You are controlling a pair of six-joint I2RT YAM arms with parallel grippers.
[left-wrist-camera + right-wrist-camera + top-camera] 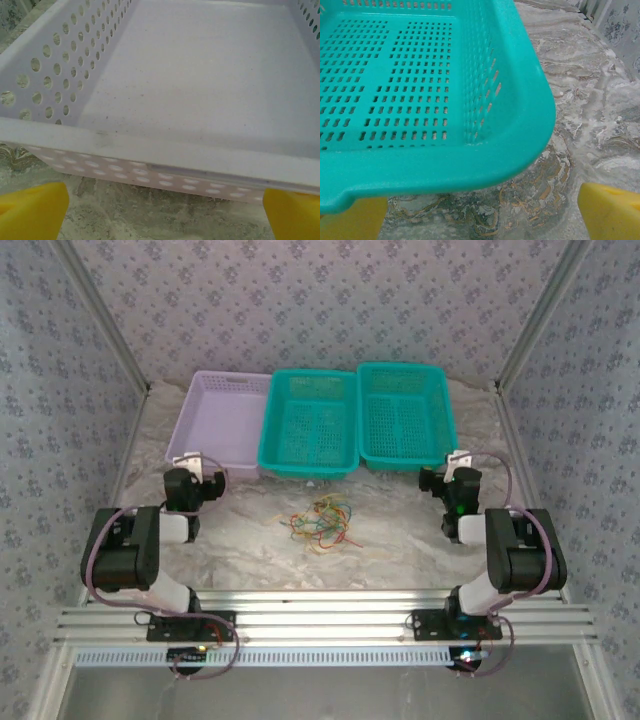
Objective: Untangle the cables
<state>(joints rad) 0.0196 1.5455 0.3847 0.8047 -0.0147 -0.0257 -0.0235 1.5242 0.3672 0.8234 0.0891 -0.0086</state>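
Observation:
The cables (322, 521) lie in a tangled heap of thin red, yellow, orange and green wires on the marble table, midway between the two arms. My left gripper (196, 466) hovers at the near edge of the lavender basket (222, 420), well left of the heap. In the left wrist view its yellow fingertips (32, 210) stand far apart, open over bare table, and the left gripper (167, 212) holds nothing. My right gripper (452, 468) sits at the near right corner of the right teal basket (403, 415), open and empty; the right gripper (482, 217) shows yellow pads (607, 210) spread wide.
Three baskets stand in a row at the back: lavender, a middle teal one (310, 422), and the right teal one. Patterned walls with metal posts close the sides. A slatted aluminium rail (320, 620) runs along the near edge.

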